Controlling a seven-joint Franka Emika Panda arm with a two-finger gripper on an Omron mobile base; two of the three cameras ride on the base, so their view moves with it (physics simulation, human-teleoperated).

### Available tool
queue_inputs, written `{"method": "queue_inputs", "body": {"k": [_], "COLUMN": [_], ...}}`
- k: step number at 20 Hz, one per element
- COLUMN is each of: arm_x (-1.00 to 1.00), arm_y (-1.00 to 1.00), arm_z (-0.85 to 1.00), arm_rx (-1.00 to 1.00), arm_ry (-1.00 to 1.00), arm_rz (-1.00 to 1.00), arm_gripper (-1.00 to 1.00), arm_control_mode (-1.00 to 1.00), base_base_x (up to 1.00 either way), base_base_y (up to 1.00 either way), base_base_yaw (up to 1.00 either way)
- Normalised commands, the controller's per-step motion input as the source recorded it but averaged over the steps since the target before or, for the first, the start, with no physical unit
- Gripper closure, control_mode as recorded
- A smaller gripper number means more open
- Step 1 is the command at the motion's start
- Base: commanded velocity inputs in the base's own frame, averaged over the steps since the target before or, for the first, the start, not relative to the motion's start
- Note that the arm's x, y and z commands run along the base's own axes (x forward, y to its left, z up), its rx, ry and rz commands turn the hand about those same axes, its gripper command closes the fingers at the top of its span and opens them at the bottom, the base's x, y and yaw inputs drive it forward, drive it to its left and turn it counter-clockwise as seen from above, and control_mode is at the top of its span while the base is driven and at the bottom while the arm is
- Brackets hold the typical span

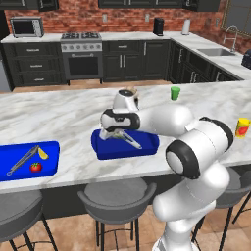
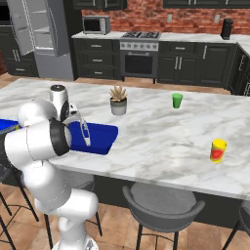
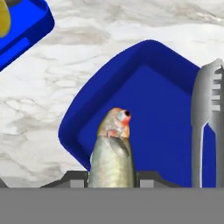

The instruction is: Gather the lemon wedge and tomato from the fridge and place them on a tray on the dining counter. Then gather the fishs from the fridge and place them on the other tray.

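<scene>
My gripper hangs low over the middle blue tray on the dining counter, shut on a fish. In the hand view the silver-olive fish stands upright between the fingertips, its orange head toward the tray's floor. Silver tongs lie in this same tray. The left blue tray holds the lemon wedge, the tomato and another pair of tongs. The fridge stands at the back with a door swung open.
A green cup and a potted plant stand farther back on the counter. A yellow-and-red object sits near its right end. Grey stools line the near side. My own arm crosses the tray's right part.
</scene>
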Motion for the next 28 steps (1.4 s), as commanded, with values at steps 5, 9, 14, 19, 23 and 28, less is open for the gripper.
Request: {"method": "queue_inputs", "body": {"k": [5,9,14,19,23,28], "arm_x": [0.27,0.26,0.13,0.05,0.08,0.10], "arm_y": [0.11,0.00,0.00,0.00,0.00,0.00], "arm_z": [-0.20,-0.14,-0.07,-0.19,-0.24,-0.23], "arm_rx": [0.00,0.00,0.00,0.00,0.00,0.00], "arm_ry": [0.00,0.00,0.01,0.03,0.00,0.01], "arm_rz": [0.00,0.00,0.00,0.00,0.00,0.00], "arm_gripper": [1.00,1.00,1.00,1.00,1.00,1.00], "arm_control_mode": [-1.00,-1.00,-1.00,-1.00,-1.00,-1.00], "base_base_x": [0.00,0.00,0.00,0.00,0.00,0.00], "base_base_y": [0.00,0.00,0.00,0.00,0.00,0.00], "base_base_yaw": [0.00,0.00,0.00,0.00,0.00,0.00]}}
